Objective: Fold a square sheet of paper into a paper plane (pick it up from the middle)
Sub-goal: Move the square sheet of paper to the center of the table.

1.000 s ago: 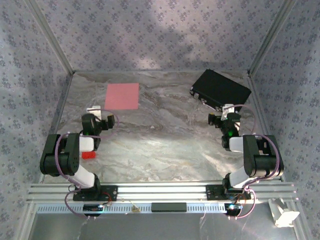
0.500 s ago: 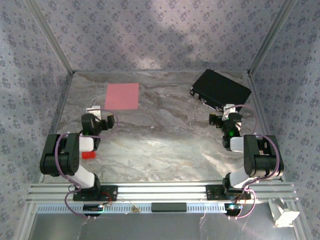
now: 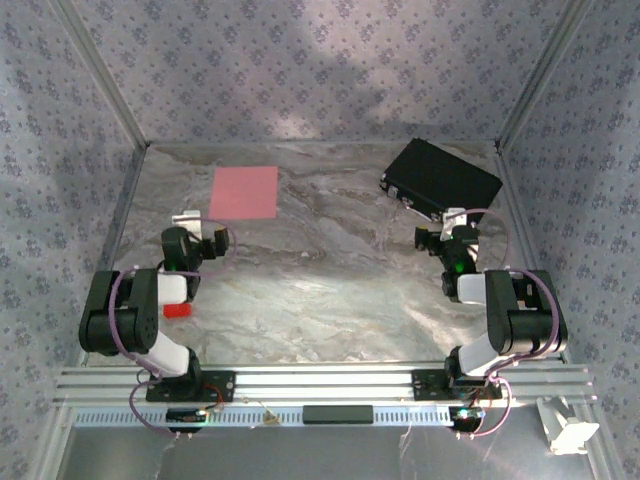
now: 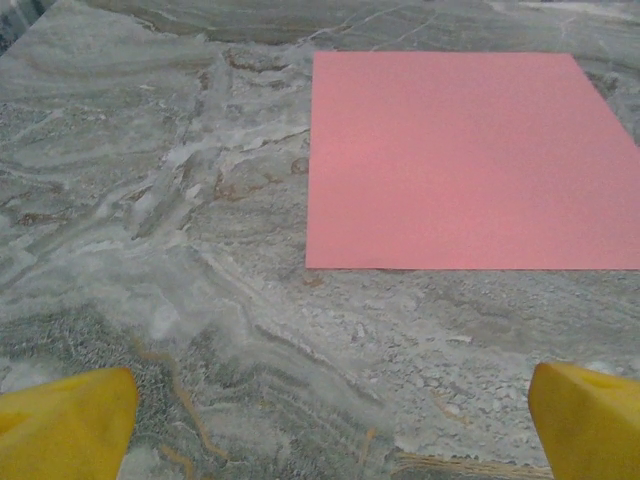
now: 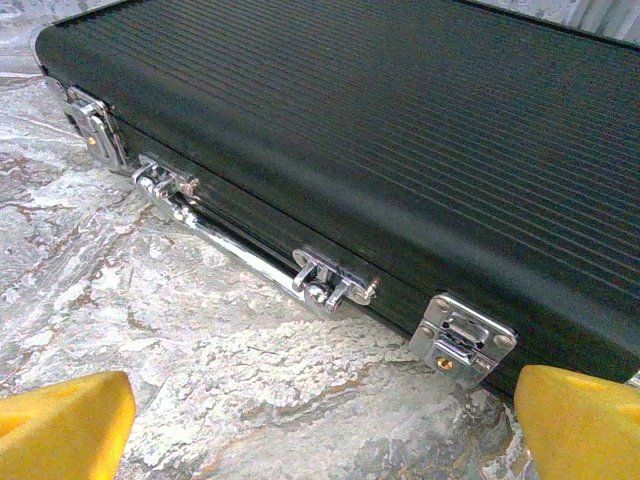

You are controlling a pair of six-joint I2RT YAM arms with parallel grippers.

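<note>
left hand (image 4: pixel 325 430) released, empty | right hand (image 5: pixel 320 425) released, empty | square sheet of paper (image 3: pixel 244 192) flat on table (image 3: pixel 330 285)

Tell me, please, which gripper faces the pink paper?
The left gripper: the square sheet of paper lies just ahead of it; the right gripper faces the black case.

bare tabletop (image 3: pixel 320 285) centre, black case (image 3: pixel 442 180) blocking far right
</note>
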